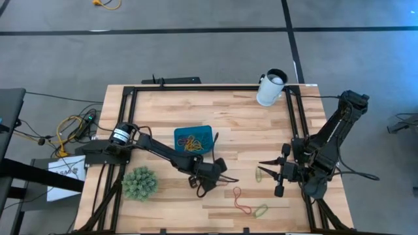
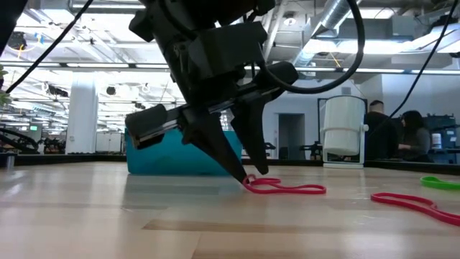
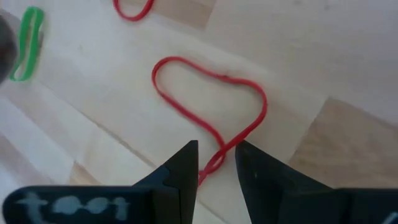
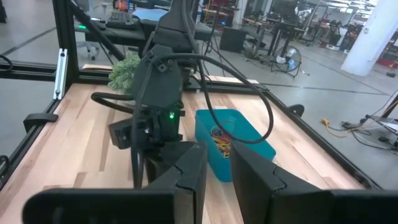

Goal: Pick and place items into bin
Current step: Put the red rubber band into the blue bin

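Between my left gripper fingers lies the pinched end of a red rubber loop, flat on the wooden table; the fingers straddle that end with a narrow gap, tips down at the wood, grasping nothing off the surface yet. Some lettering is visible on my left gripper. Another red loop and a green loop lie nearby. Behind me sits the teal bin, already holding coloured loops. My right gripper hovers at the table's right side, fingers slightly parted, empty, by a green-yellow loop. A green spiky ball and white cup stand apart.
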Controlling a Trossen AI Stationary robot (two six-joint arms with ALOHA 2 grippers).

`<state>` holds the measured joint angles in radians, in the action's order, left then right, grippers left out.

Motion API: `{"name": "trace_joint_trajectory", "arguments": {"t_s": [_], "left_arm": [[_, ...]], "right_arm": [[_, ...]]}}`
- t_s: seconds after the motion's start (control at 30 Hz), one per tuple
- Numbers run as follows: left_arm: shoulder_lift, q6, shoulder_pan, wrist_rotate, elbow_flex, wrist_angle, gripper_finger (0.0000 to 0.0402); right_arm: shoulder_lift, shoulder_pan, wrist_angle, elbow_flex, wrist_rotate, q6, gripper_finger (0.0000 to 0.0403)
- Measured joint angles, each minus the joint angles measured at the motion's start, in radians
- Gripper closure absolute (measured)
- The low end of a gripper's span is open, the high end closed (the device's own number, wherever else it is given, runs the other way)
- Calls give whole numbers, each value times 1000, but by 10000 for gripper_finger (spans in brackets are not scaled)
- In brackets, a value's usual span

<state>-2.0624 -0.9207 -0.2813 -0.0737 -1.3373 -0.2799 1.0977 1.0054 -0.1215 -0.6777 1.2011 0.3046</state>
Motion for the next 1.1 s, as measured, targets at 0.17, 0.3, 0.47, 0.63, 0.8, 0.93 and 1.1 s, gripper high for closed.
{"name": "trace_joint_trajectory", "arguments": {"t_s": [0.17,0.3,0.47,0.63,0.8,0.93,1.1], "left_arm": [[0,8,0,16,0,-1,306],[-1,9,0,16,0,-1,340],[-1,57,0,-4,0,3,395],[-2,123,-11,-116,-23,-1,400],[-2,154,-40,-349,-117,-195,401],[-2,325,-53,-483,-268,-569,401],[1,738,-52,-510,-508,-1094,401]], "right_arm": [[0,0,0,0,0,0,336],[0,0,0,0,0,0,336],[0,0,0,0,0,0,336],[0,0,0,0,0,0,336],[0,0,0,0,0,0,336],[0,0,0,0,0,0,336],[0,0,0,0,0,1,336]]}}
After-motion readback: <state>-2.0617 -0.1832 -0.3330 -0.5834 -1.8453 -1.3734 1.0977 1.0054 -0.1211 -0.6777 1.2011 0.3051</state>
